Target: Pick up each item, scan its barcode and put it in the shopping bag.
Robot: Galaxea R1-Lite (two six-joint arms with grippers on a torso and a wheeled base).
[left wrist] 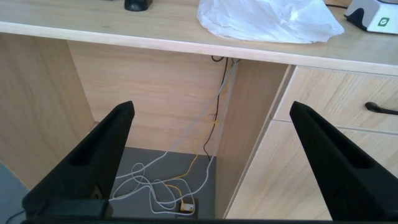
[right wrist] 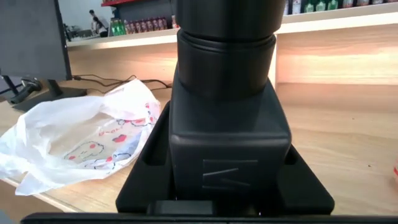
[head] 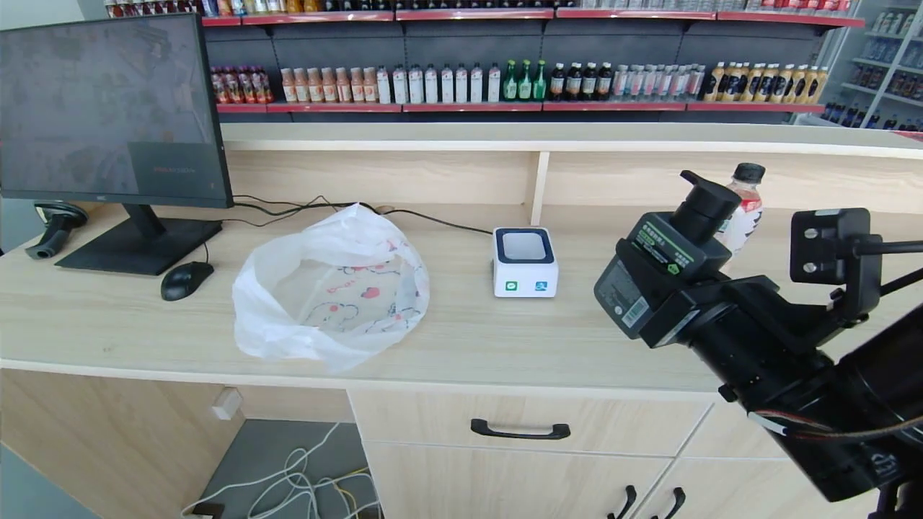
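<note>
Head view showed the right gripper (head: 674, 324) clamped on a black square-bodied bottle (head: 660, 270), held in the air just right of the white scanner (head: 525, 261) with its barcode label facing the camera, so I judged the scanning step was in hand. Next it would need to turn that barcode down over the scanner's window, then carry the bottle on to the open plastic shopping bag (head: 332, 288) beyond. Down below the counter (left wrist: 93, 28) edge, the left gripper (left wrist: 211, 109) hung spread wide, holding nothing.

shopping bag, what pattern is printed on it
The shopping bag is white with red cartoon prints, best seen in the head view.
</note>
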